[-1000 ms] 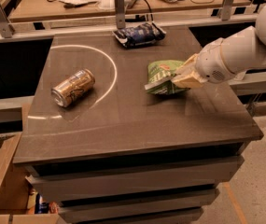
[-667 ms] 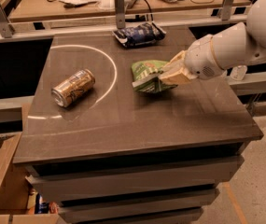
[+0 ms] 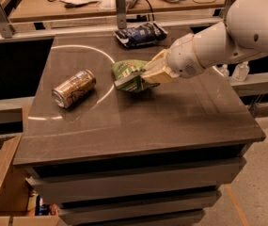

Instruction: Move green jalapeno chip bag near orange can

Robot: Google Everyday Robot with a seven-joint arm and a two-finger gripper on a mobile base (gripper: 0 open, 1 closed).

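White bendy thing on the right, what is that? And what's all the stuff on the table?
That is a robot's arm. At its tip is a gripper, a simple hand with two fingers that squeeze together. There is just one picture of this moment, taken by a camera looking down at the dark table from the front.

The gripper is out over the middle of the table, pinching the green jalapeno chip bag, a small crinkly snack bag. To the left of the bag, the orange can lies on its side, with a gap between the two. At the back edge sits a dark blue chip bag, which nothing is touching.

The robot's job is to put the green bag close to the can, so it will probably carry the bag a bit further left.
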